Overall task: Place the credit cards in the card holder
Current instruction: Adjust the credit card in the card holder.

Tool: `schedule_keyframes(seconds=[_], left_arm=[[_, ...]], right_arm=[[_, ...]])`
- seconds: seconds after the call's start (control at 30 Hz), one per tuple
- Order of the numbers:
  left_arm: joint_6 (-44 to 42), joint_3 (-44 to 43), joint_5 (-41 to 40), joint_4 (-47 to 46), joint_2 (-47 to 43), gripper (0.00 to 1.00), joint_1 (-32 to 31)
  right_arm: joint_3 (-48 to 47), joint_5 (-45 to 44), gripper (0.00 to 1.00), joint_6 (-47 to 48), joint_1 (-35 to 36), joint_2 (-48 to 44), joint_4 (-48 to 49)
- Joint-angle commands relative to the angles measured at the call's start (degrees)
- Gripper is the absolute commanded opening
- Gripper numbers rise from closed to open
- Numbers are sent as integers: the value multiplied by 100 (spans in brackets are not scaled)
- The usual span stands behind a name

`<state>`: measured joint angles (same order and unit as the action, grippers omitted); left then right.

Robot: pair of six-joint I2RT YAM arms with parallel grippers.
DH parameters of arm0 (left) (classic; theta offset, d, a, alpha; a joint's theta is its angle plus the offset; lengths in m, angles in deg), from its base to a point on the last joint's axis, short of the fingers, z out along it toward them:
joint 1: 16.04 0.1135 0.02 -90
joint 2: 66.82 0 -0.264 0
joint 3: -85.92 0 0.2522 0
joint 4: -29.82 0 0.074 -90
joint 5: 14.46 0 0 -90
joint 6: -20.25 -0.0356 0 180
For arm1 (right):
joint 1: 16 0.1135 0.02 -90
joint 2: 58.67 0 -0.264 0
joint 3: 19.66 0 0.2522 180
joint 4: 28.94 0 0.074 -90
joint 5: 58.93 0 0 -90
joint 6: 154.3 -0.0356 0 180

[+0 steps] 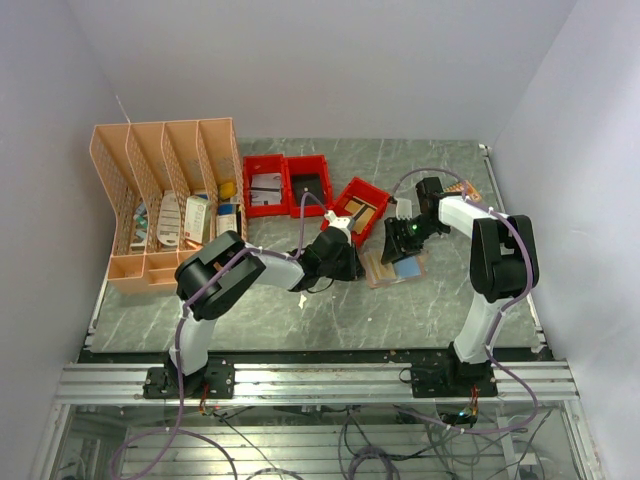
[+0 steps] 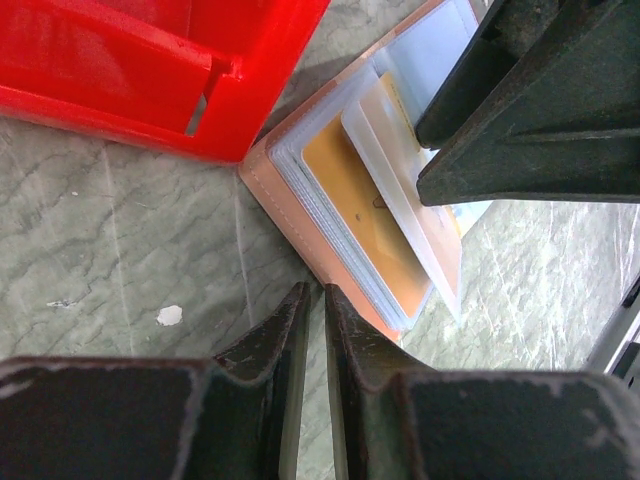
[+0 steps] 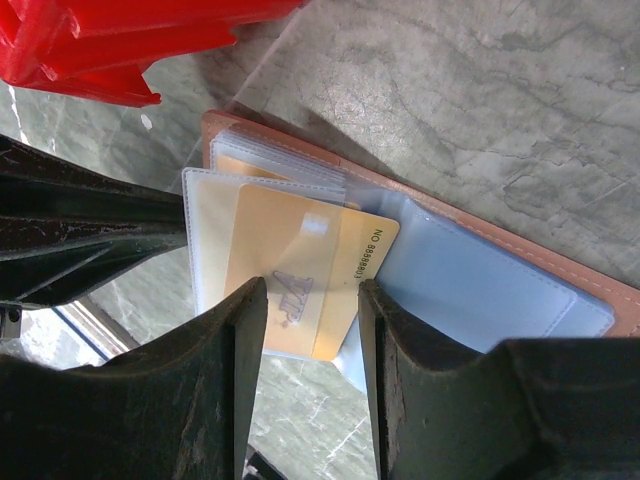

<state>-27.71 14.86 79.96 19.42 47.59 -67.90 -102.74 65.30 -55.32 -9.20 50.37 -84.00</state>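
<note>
The left arm rises from its base at the near left of the counter [image 2: 120, 250], folds at the elbow and stretches its forearm low and to the right, toward the middle of the scene. Its left tool [image 2: 313, 300] points at the near left edge of the card holder [image 3: 520, 245] and stops just short of it. The jaws are drawn together to a thin slit with nothing between them.

The right arm stands upright from its base at the near right. It bends at a high elbow, runs far and left, then turns its wrist down over the holder. The right tool [image 3: 312, 300] has its jaws parted, and the fingertips [image 3: 245, 320] straddle the near part of a gold card [image 3: 300, 250] marked VIP. The pictures do not show whether they press on it.

The card holder lies open and flat on the counter in the middle right, just beside the corner of a red bin [image 2: 150, 70]. Its clear sleeves are fanned out. The VIP card lies face up mostly inside a sleeve, its right end sticking out of the mouth. Another gold card [image 2: 365, 215] sits inside a sleeve lower in the stack. A light blue card [image 1: 407, 268] shows on the right panel. A peach organizer [image 1: 165, 200] stands at the far left, well apart.
</note>
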Motion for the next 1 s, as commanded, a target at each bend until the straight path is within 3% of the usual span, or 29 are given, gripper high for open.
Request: schedule_keyframes(seconds=[0.0,0.3,0.97], left_arm=[[-56,-91,99,166,190,24,-40],[-59,-79,67,189,131,24,-38],[102,3,137,-76,-151,25,-35]], right_arm=[[-70,-49,43,87,-16,-90,17],[20,-81,45,78,-10,-373,74],[32,-222,46,60,-15,-86,115]])
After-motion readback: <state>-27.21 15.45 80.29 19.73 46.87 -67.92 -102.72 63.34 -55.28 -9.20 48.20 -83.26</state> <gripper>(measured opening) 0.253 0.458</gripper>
